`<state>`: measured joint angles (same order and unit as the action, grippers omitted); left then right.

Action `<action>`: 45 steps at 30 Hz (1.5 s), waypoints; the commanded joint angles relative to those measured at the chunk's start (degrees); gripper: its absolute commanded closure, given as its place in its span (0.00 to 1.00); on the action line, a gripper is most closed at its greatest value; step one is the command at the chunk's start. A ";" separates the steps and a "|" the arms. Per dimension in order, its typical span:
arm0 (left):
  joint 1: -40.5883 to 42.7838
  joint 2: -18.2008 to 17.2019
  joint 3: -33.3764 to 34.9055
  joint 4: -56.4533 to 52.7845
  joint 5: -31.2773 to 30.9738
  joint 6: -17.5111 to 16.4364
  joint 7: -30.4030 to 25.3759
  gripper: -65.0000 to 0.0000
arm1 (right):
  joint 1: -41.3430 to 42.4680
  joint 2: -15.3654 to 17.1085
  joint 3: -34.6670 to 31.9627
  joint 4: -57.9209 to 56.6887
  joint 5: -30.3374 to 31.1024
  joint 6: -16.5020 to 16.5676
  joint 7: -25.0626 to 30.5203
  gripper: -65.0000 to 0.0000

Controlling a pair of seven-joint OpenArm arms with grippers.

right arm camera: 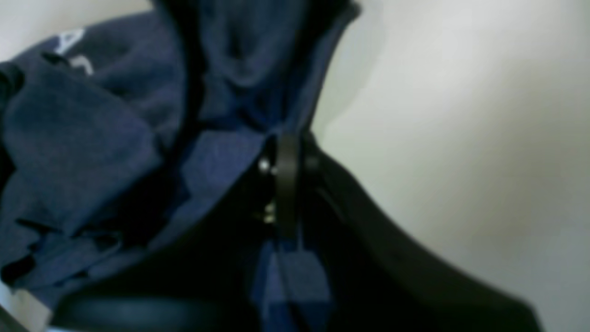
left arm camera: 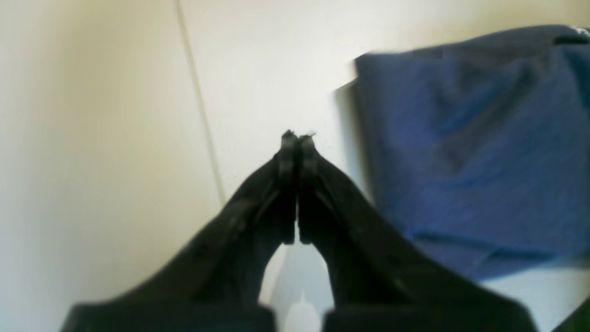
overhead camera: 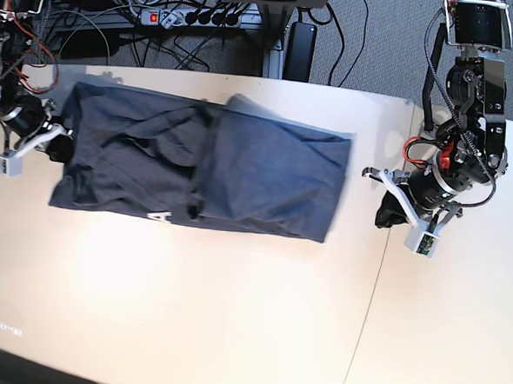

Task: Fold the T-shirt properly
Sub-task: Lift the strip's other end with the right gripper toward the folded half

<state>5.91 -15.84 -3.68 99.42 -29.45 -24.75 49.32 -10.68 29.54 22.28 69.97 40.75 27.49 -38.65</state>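
Right gripper (right arm camera: 288, 152) pinches the T-shirt (overhead camera: 206, 167) at its edge, cloth bunched ahead of the jaws, likely to drag a fold. Left gripper (left arm camera: 297, 138) pressed together, empty, shirt just beside it on the table (overhead camera: 231, 321).

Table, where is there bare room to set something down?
The table is bare across the whole near half, below the T-shirt. A narrower bare strip lies between the shirt and the left gripper. The far-left part is crowded by shirt and right gripper.
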 commanded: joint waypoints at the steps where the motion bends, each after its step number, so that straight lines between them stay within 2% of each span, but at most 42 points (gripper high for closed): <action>1: -0.66 -0.37 -0.20 1.07 -0.57 -1.66 -1.01 1.00 | -0.46 1.22 0.13 -0.33 -1.51 1.27 -3.26 1.00; 6: 0.15 -0.37 -0.20 1.01 -0.52 -1.66 -0.83 1.00 | -0.28 1.88 0.17 0.02 -0.24 1.42 -3.39 1.00; 11: 0.52 -0.37 -0.20 1.01 -0.52 -1.66 -0.39 1.00 | -0.33 1.84 0.17 2.64 5.11 3.89 -5.33 1.00; 14: 1.22 -0.35 -0.04 1.01 -0.55 -1.66 -0.46 1.00 | -0.33 1.51 0.17 5.75 6.84 3.87 -6.40 1.00; 21: 4.83 -0.04 -0.02 0.96 -0.33 -1.66 -2.34 1.00 | -0.37 -1.03 0.15 17.49 6.84 3.91 -7.96 1.00; 29: 5.84 0.92 0.02 -0.83 1.07 -1.68 -3.61 1.00 | -0.46 -1.33 0.15 23.87 7.10 4.00 -8.09 1.00; 32: 5.81 1.01 0.02 -2.91 0.96 -1.66 -5.64 1.00 | -0.44 -1.36 0.15 26.23 8.35 4.02 -8.09 1.00; 40: 5.20 4.66 0.09 -10.01 1.88 -1.68 -7.56 1.00 | -0.44 -3.06 -0.55 35.30 8.31 4.02 -7.96 1.00; 45: 4.35 6.23 1.20 -12.20 3.65 -1.68 -8.35 1.00 | -0.46 -3.91 -3.30 38.51 8.09 4.02 -7.78 1.00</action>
<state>9.87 -9.52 -2.76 87.42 -27.51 -25.82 37.89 -11.73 24.88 18.61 107.46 47.83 28.21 -47.86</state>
